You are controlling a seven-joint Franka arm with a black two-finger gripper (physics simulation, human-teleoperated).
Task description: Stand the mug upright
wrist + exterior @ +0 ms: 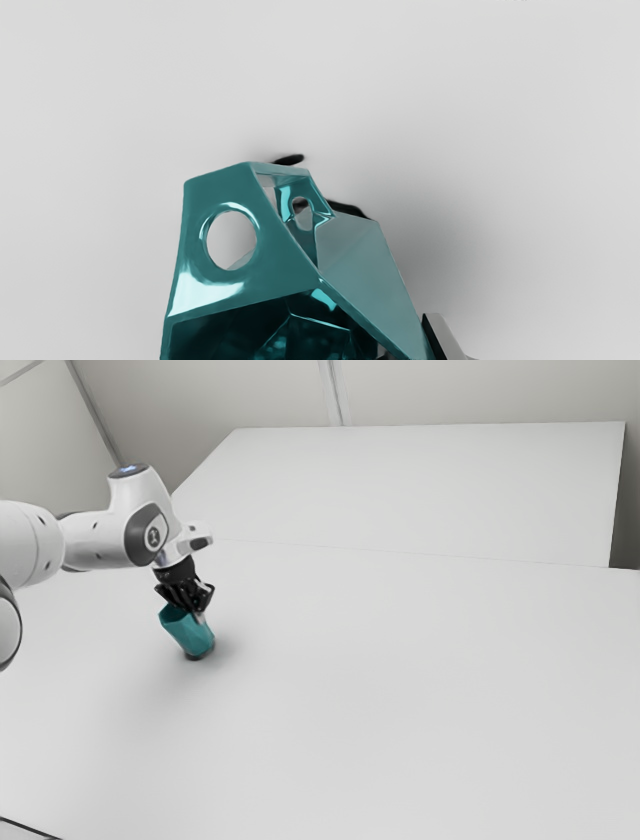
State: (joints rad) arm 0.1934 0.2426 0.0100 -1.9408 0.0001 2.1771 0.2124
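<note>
- Your teal faceted mug (190, 632) is tilted, neither lying flat nor upright, toward the exterior view's left of the white table (400, 710).
- Its mouth tips up toward the exterior view's left; its lower end points down at the table and toward that view's right.
- A dark shadow lies right at the mug's lower end, but you cannot tell for certain whether that end touches the table.
- Your black gripper (191, 610) is right at the upper part of the mug, pointing down.
- You cannot tell from these views whether its fingers are spread or pinching the mug's wall.
- In the wrist view, a grey and black piece of the gripper is just beside the mug's outer wall.
- You look partly into the mug's dark, glossy inside there, and one teal face has a rounded hole (231, 240) through it, with a smaller hole (303, 214) in another part nearby.
- Your white arm (95, 540) comes in from the exterior view's left, above the table.
- Beyond the table you have another pale, flat surface (420, 490), with light walls (240, 390) behind it.
</note>
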